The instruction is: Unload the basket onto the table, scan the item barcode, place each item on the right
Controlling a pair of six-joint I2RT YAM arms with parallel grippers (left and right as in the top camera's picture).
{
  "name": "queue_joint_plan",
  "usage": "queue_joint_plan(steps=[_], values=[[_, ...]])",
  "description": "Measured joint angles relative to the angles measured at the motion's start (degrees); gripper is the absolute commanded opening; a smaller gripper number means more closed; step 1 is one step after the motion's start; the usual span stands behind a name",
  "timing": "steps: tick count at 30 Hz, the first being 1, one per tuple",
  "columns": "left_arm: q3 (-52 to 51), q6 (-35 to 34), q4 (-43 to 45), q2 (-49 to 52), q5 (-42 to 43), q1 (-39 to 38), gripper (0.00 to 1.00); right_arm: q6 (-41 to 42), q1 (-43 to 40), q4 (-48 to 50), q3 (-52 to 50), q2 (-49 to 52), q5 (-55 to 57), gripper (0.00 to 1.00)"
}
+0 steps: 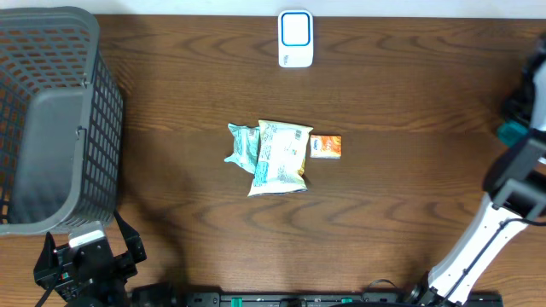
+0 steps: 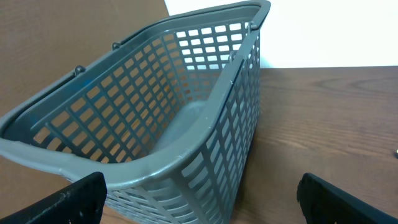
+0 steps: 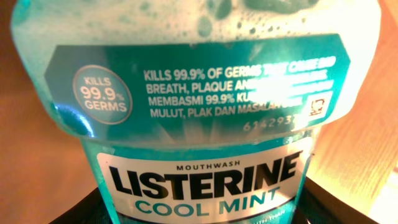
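Observation:
A teal Listerine Cool Mint mouthwash bottle (image 3: 199, 118) fills the right wrist view, front label toward the camera. My right gripper (image 3: 200, 214) is shut on it, with a dark finger at each lower corner. No barcode shows on the bottle. From overhead, only a teal bit of the bottle (image 1: 512, 132) shows at the table's right edge, under the right arm. A white and blue scanner (image 1: 296, 38) lies at the back middle. My left gripper (image 2: 202, 202) stands open at the front left, holding nothing, facing the grey basket (image 2: 186, 93).
The grey mesh basket (image 1: 51, 111) takes up the left side of the table. In the middle lie a green and white snack bag (image 1: 280, 158), a smaller teal packet (image 1: 242, 143) and a small orange box (image 1: 326, 146).

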Motion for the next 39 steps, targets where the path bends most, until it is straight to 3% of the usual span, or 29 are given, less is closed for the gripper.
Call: queue_joint_plan(steps=[5, 9, 16, 22, 31, 39], values=[[-0.02, 0.00, 1.07, 0.00, 1.11, 0.00, 0.98, 0.02, -7.23, 3.69, -4.90, 0.00, -1.86, 0.72], [-0.07, -0.74, 7.10, 0.00, 4.46, 0.00, 0.98, -0.92, -13.38, 5.40, -6.78, 0.00, -8.55, 0.99], [-0.96, -9.44, 19.89, -0.04, 7.54, 0.00, 0.98, -3.65, -17.09, 5.07, -5.84, -0.24, -23.87, 0.99], [-12.92, -16.39, 30.01, -0.26, 8.46, 0.00, 0.98, -5.18, -15.04, 4.31, -5.68, -4.76, -35.63, 0.99], [-34.53, -28.35, 52.68, -0.22, 15.41, -0.22, 0.98, -9.18, 0.33, -2.60, -5.01, -22.62, -41.62, 0.99], [-40.96, -27.21, 54.14, -0.20, 24.90, -0.22, 0.98, -12.50, 15.23, -10.27, -4.57, -31.65, -44.04, 0.99]])
